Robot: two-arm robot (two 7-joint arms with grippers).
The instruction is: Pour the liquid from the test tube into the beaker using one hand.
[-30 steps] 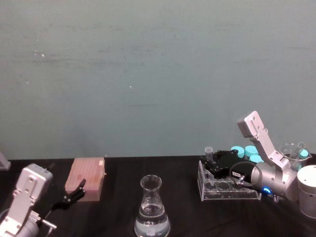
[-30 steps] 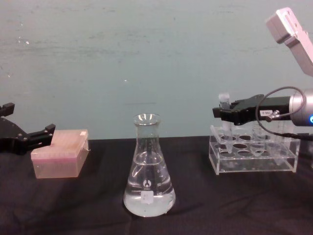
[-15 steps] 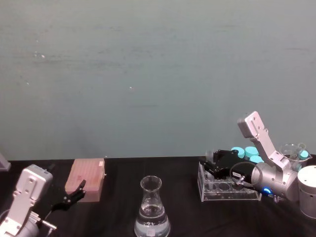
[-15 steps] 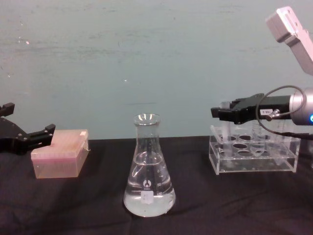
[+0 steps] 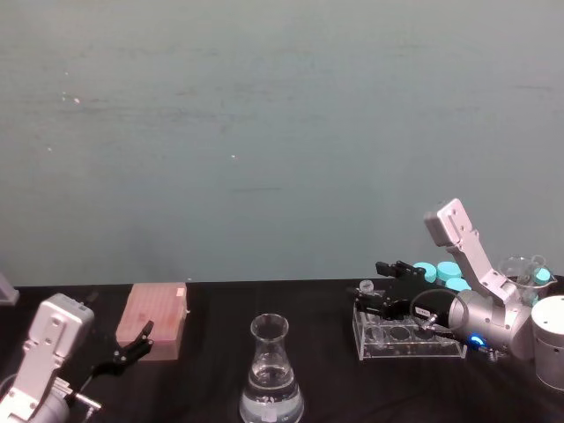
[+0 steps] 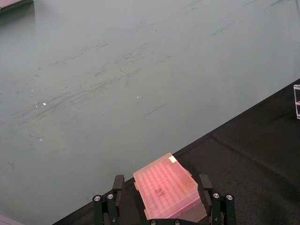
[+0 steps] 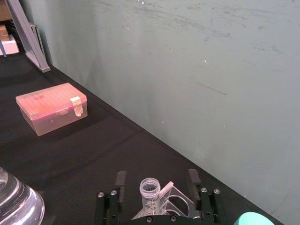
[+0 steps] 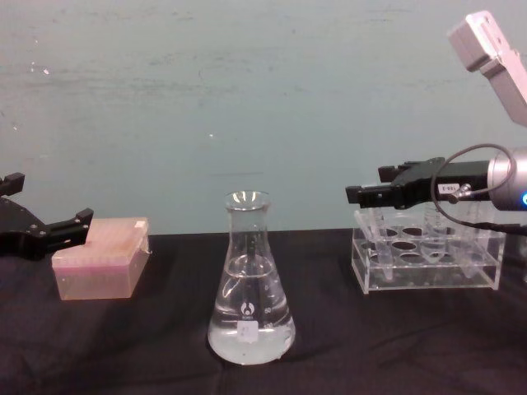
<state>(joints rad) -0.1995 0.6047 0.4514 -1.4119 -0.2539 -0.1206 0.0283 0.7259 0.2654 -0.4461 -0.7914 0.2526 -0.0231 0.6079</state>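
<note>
The test tube (image 7: pixel 150 187) stands upright in a corner hole of the clear rack (image 8: pixel 428 273), its open rim showing between the spread fingers of my right gripper (image 7: pixel 157 179). That gripper (image 5: pixel 377 284) is open and hovers at the rack's left end (image 8: pixel 366 185), touching nothing. Whether liquid is in the tube cannot be told. The beaker (image 8: pixel 250 288), a clear conical flask, stands at the table's middle front (image 5: pixel 271 374) with clear liquid (image 8: pixel 250 333) in its lower part. My left gripper (image 5: pixel 132 344) is parked open at the far left.
A pink tip box (image 8: pixel 100 267) lies at the left, just ahead of the left gripper (image 6: pixel 161 187). Teal-capped tubes (image 5: pixel 438 271) stand behind the rack (image 5: pixel 407 345). A white cylinder (image 5: pixel 551 344) sits at the right edge. Black cloth covers the table.
The right gripper lowered the test tube into the rack, then let go of it and opened. The left arm has not moved.
</note>
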